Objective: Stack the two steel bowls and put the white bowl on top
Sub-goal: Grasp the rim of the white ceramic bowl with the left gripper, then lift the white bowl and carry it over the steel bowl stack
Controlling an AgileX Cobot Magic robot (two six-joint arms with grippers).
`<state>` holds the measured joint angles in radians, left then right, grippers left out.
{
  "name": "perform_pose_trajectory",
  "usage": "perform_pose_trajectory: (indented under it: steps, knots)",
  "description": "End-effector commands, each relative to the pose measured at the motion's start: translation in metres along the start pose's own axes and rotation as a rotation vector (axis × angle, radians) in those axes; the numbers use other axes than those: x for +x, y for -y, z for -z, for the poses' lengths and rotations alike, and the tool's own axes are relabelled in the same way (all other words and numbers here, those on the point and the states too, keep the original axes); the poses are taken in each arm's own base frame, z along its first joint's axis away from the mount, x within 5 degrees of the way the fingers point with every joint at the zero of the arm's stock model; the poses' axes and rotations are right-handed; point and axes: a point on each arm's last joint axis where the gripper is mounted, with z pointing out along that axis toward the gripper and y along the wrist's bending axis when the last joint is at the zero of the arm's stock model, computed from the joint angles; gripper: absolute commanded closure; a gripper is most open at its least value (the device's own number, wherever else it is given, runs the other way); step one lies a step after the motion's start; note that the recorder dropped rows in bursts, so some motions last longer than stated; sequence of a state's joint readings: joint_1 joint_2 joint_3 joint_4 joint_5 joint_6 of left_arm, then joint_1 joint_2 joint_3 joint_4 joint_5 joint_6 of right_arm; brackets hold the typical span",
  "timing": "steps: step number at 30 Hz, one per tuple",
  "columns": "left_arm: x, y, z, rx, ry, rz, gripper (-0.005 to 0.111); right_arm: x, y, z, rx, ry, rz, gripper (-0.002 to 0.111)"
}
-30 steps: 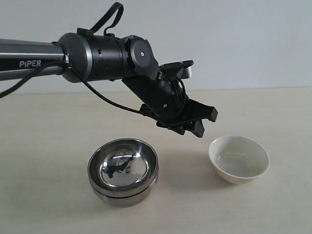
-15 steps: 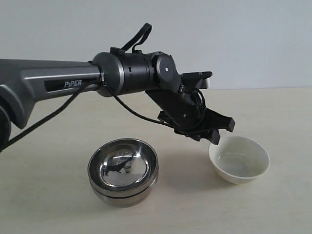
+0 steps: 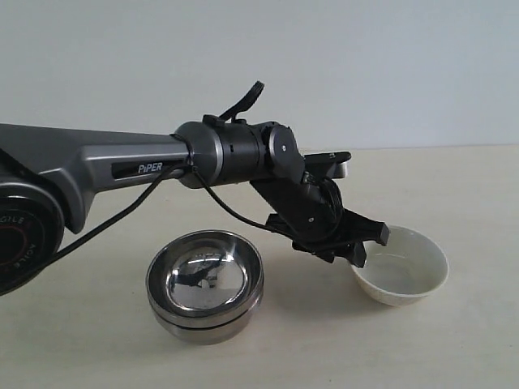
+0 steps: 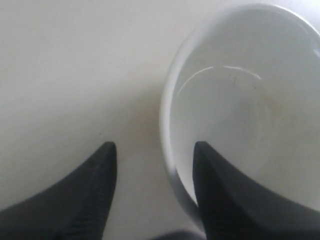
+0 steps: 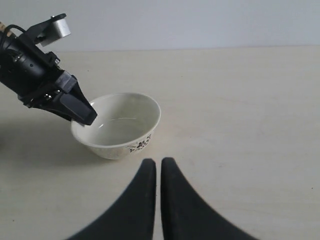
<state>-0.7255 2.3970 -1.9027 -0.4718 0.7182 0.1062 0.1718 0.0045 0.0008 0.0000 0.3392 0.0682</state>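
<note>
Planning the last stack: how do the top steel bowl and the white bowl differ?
The top mirror-finish steel bowl sits nested in another steel bowl; the glossy cream-white round bowl stands alone. The open left gripper straddles the white bowl's rim, not the steel one's. Both upright, empty.

The white bowl has part of its rim hidden behind the left gripper; in the left wrist view that bowl is blurred and cut off by the edge, and the dark motif on its outer wall is small
</note>
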Motion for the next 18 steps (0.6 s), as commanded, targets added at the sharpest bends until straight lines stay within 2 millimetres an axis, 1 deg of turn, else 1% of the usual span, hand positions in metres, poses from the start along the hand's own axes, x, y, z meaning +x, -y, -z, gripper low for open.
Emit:
perform_pose_trajectory:
  steps: [1,4,6,12,13,16,18]
  knots:
    - [0.0,0.0038,-0.0044,0.035,0.01,0.0,0.062,-0.0008,0.0003,0.0004,0.003,0.01,0.009,0.108]
    - [0.0008,0.0033,-0.0063,0.038,0.006,0.006,0.064,-0.0008,0.0003,0.0004,0.003,0.01,0.009,0.108]
    - [0.0012,0.003,-0.007,0.038,0.005,0.007,0.069,-0.0008,0.0003,0.0004,0.003,0.01,0.009,0.108]
    - [-0.0001,0.0028,-0.007,0.035,0.019,0.005,0.101,-0.0008,0.0003,0.0004,0.003,0.01,0.009,0.108]
    - [-0.0003,0.0027,-0.007,0.035,0.021,0.001,0.103,-0.0008,0.0003,0.0004,0.003,0.01,0.009,0.108]
    - [-0.0003,0.0027,-0.007,0.035,0.021,-0.002,0.103,-0.0008,0.0003,0.0004,0.003,0.01,0.009,0.108]
    - [-0.0009,0.0045,-0.0035,0.039,0.017,-0.006,0.103,-0.0008,0.0003,0.0004,0.003,0.01,0.009,0.108]
